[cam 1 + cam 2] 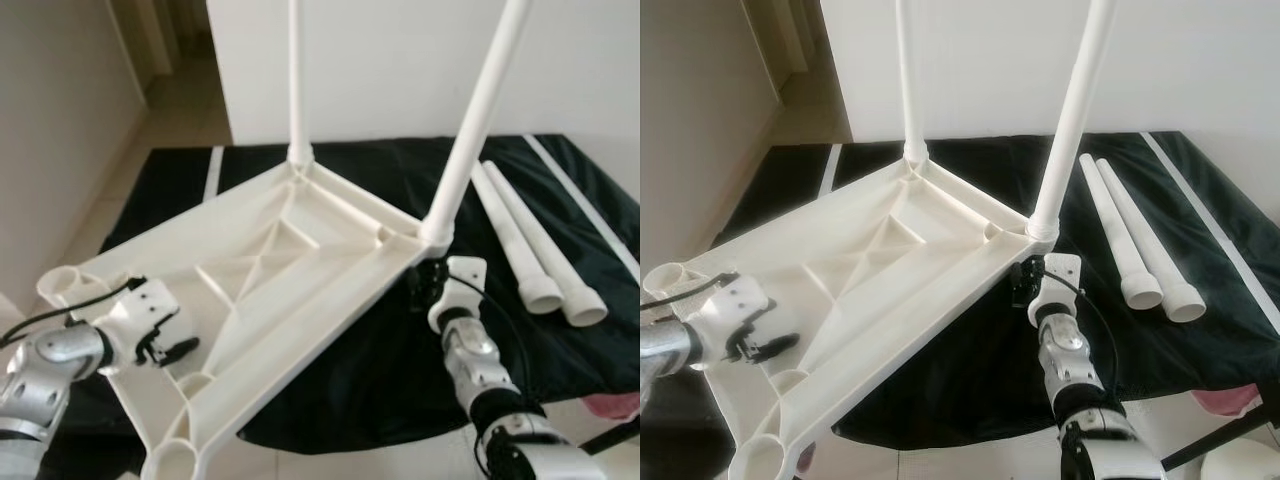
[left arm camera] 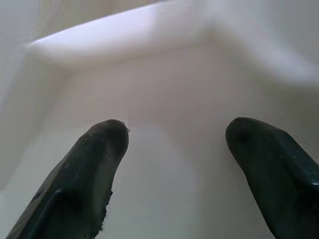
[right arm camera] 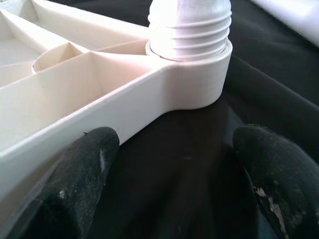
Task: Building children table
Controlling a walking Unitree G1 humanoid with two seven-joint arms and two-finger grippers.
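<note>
Upside-down white tabletop (image 1: 270, 290) tilted on black sheet (image 1: 380, 400), two legs (image 1: 478, 120) screwed in, two spare legs (image 1: 530, 250) beside, left gripper (image 1: 165, 348) spread inside tabletop, right wrist view: right gripper (image 3: 169, 164) spread under threaded corner socket (image 3: 192, 55).

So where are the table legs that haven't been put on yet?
The two loose legs lie side by side on the black cloth, to the robot's right of the upturned tabletop, just beyond the right gripper.
</note>
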